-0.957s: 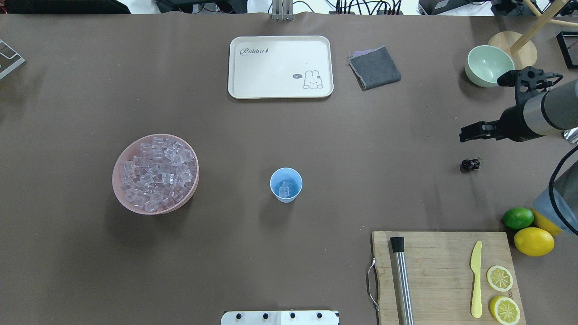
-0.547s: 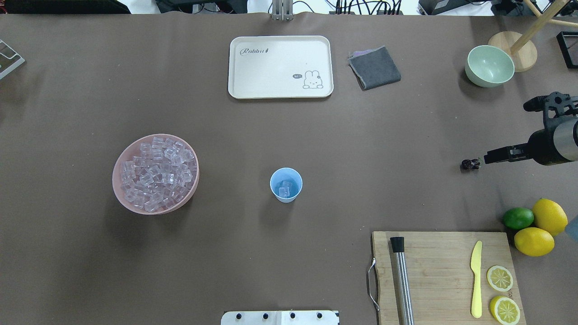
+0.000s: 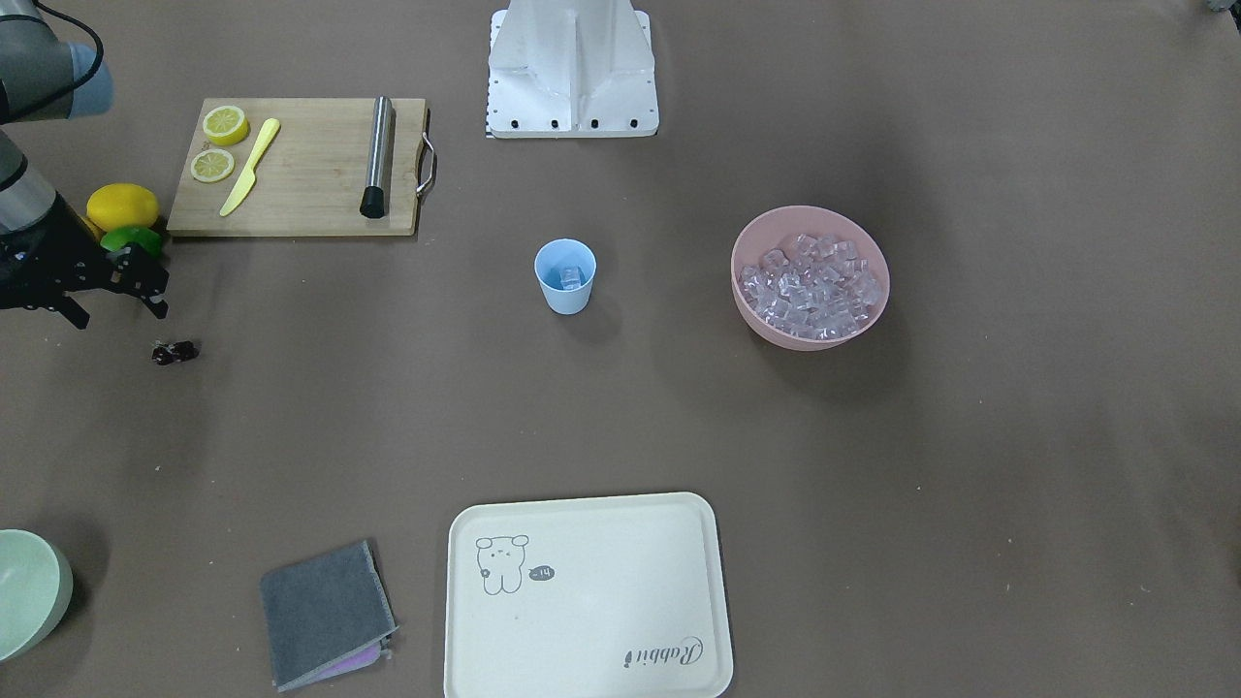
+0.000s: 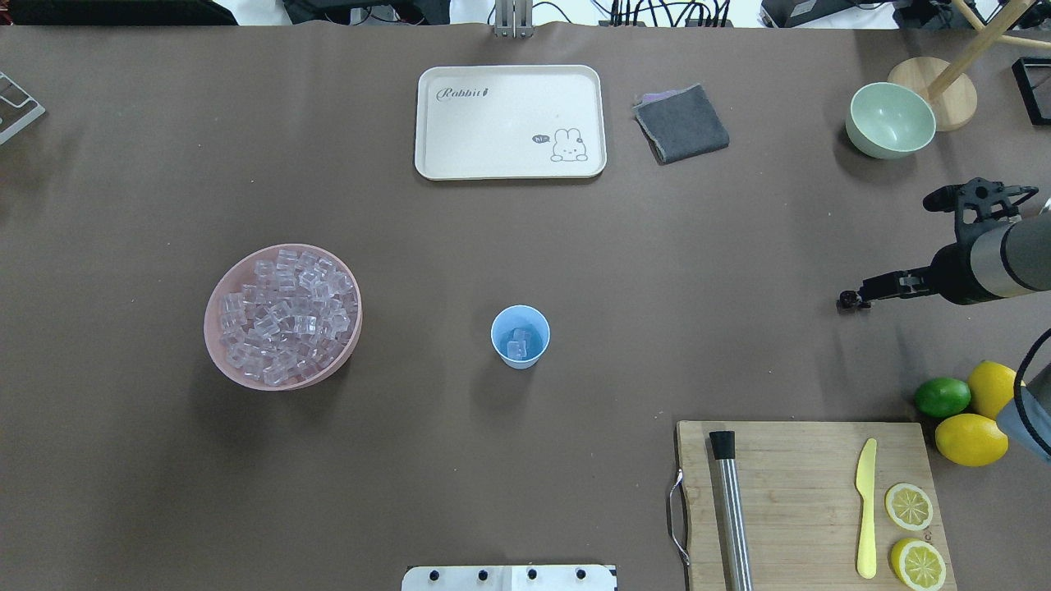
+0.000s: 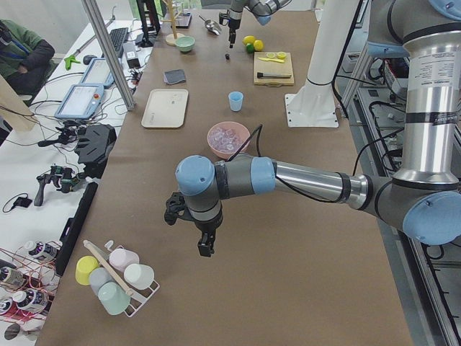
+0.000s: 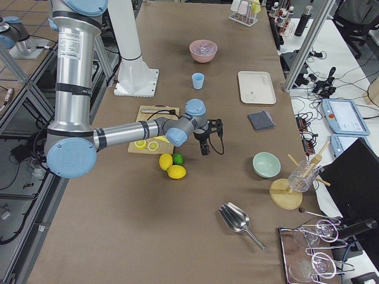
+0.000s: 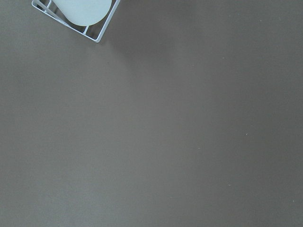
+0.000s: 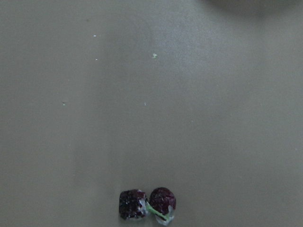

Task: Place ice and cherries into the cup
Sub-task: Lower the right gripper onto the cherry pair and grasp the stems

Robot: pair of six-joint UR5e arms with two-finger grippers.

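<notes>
At the near edge of the brown table (image 4: pixel 657 271), right of the robot's white base plate (image 4: pixel 509 578), a wooden cutting board (image 4: pixel 788 492) carries a steel rod with a black tip (image 4: pixel 731 513), a yellow plastic knife (image 4: pixel 866 509) and two lemon halves (image 4: pixel 908 506). Just off the board's far right corner, a green lime (image 4: pixel 943 396) and two whole yellow lemons (image 4: pixel 971 439) cluster together.

Halfway across, the small light-blue plastic cup (image 4: pixel 520 336) stands upright at the table's middle with a couple of clear cubes inside. The other clear glassy ice cubes (image 4: pixel 283 316) fill the round pink bowl (image 4: pixel 208 328), well apart toward the left edge. At the left end the left gripper (image 5: pixel 204 249) points down over bare table near a white wire rack of pastel cups (image 5: pixel 115 281); its finger spread cannot be told.

Toward the right edge the dark maroon cherries (image 4: pixel 847 303), two berries on a green stem, lie on bare table outside the cup. The right gripper (image 4: pixel 864 290) hangs tilted just beside them without touching. The spread of its fingers cannot be told.

Along the far edge sit a cream rectangular tray with a rabbit drawing (image 4: pixel 493 131), a folded grey cloth (image 4: pixel 681 123) and, near the far right corner, a pale green bowl (image 4: pixel 891 123).
</notes>
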